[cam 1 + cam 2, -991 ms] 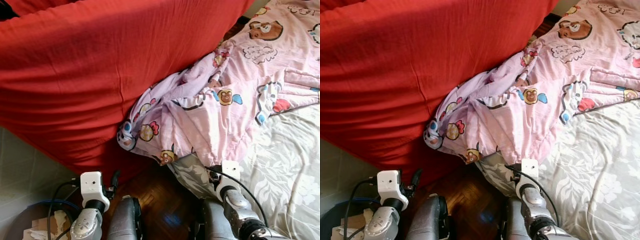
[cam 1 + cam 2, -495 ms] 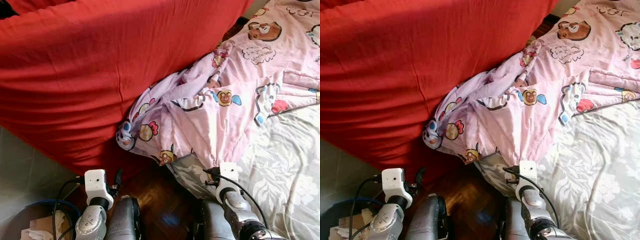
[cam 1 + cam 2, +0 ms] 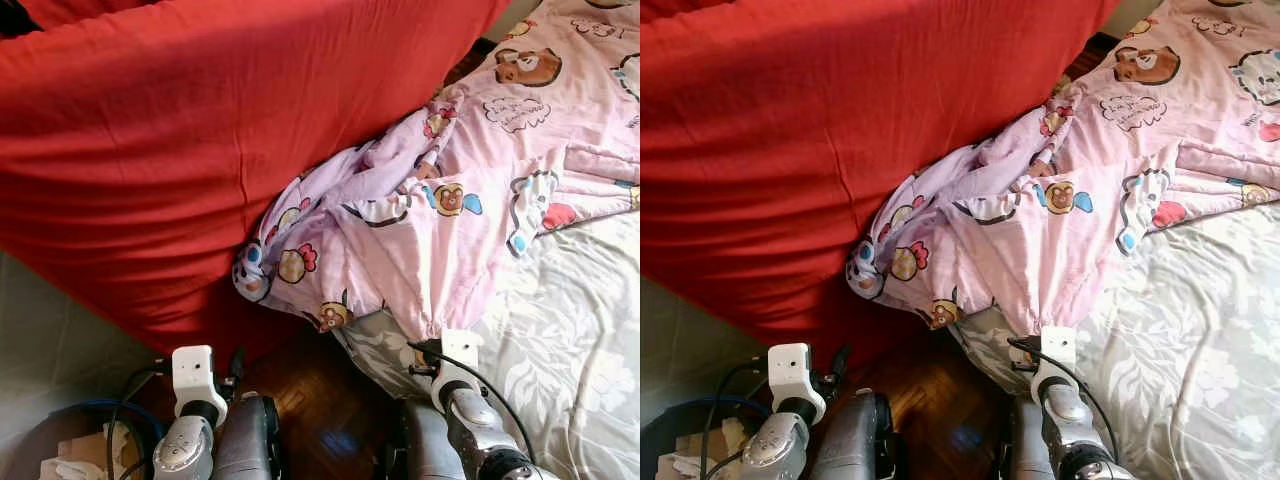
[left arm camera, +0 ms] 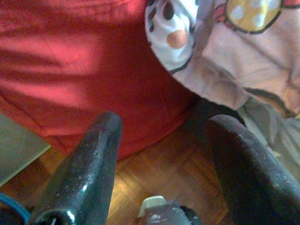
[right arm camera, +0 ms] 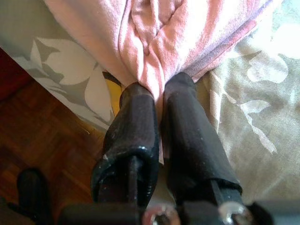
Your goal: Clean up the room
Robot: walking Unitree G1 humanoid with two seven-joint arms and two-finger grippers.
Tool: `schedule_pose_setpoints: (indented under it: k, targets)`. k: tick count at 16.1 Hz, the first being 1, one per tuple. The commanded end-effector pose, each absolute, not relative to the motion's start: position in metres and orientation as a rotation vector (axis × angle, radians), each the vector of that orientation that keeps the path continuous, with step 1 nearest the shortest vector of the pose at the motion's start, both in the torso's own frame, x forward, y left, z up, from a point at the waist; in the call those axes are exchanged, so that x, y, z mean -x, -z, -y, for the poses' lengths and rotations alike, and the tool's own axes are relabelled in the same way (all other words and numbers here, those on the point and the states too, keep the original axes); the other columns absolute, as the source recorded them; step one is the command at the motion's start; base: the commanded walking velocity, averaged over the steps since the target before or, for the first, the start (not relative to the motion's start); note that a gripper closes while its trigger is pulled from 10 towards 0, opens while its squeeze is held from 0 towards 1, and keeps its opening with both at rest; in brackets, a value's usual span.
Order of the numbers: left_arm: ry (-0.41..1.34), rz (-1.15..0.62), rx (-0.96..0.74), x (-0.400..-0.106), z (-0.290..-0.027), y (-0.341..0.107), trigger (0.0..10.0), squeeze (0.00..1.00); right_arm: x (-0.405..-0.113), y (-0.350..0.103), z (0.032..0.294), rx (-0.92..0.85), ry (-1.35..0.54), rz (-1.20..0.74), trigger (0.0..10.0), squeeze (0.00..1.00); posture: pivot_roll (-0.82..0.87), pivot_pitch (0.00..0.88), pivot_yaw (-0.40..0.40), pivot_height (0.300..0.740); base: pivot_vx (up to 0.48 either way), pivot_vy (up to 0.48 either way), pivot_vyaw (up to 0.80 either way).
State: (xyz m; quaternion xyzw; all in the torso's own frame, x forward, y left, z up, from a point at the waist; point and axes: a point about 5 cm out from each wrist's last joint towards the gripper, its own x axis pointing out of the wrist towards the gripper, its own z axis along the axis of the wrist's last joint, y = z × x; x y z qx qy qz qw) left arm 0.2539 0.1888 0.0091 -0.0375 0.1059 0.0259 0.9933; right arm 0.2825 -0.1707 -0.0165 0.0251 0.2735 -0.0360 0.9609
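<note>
A pink cartoon-print blanket (image 3: pixel 440 200) lies crumpled across the bed, and its lower corner hangs over the bed's edge. My right gripper (image 5: pixel 161 93) is shut on that corner, with the cloth bunched between its fingers (image 5: pixel 136 122). In the left eye view the right gripper (image 3: pixel 432 336) sits at the bed's edge, and the blanket is drawn into a taut point toward it. My left gripper (image 4: pixel 161 126) is open and holds nothing. It hangs low over the wooden floor (image 3: pixel 310 390), beside the red cover (image 3: pixel 200 150).
The big red cover slopes down on the left to the floor. A grey floral sheet (image 3: pixel 570 340) covers the mattress on the right. A dark bin with crumpled paper (image 3: pixel 80 465) stands at the lower left, with cables near my left arm.
My right gripper has barely moved with the blanket corner, and the cloth looks the same as before. My left arm has shifted slightly to the right.
</note>
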Motion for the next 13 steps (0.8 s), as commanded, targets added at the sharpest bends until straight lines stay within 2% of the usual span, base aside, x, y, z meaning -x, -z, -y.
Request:
schedule_pose_setpoints:
  k: [1, 6, 7, 8, 12, 13]
  targets:
    - [-0.087, -0.261, 0.062, -0.245, -0.198, 0.002, 10.0, 0.00, -0.277, 0.020, 0.176, -0.094, 0.107, -0.546, 0.0, 0.00, -0.02, 0.196, 0.022, 0.630, 0.000, 0.000, 0.00]
    - [-0.110, -0.315, 0.063, -0.250, -0.202, 0.010, 10.0, 0.00, -0.283, 0.011, 0.185, -0.099, 0.137, -0.471, 0.0, 0.00, -0.05, 0.134, 0.031, 0.630, 0.000, 0.000, 0.00]
    - [-0.117, -0.328, 0.065, -0.251, -0.202, 0.012, 10.0, 0.00, -0.283, 0.011, 0.186, -0.104, 0.140, -0.462, 6.5, 0.00, -0.06, 0.120, 0.031, 0.630, 0.000, 0.000, 0.00]
    - [-0.121, -0.339, 0.066, -0.251, -0.202, 0.013, 10.0, 0.00, -0.283, 0.010, 0.187, -0.117, 0.144, -0.454, 10.0, 0.00, -0.06, 0.111, 0.030, 0.630, 0.000, 0.000, 0.00]
    - [-0.146, -0.421, 0.056, -0.245, -0.205, 0.026, 10.0, 0.00, -0.285, 0.007, 0.190, -0.145, 0.121, -0.422, 10.0, 0.00, -0.06, 0.070, 0.024, 0.630, 0.000, 0.000, 0.00]
    - [-0.153, -0.449, 0.055, -0.242, -0.206, 0.030, 10.0, 0.00, -0.286, 0.005, 0.190, -0.129, 0.107, -0.419, 10.0, 0.00, -0.07, 0.058, 0.021, 0.645, 0.000, 0.000, 0.00]
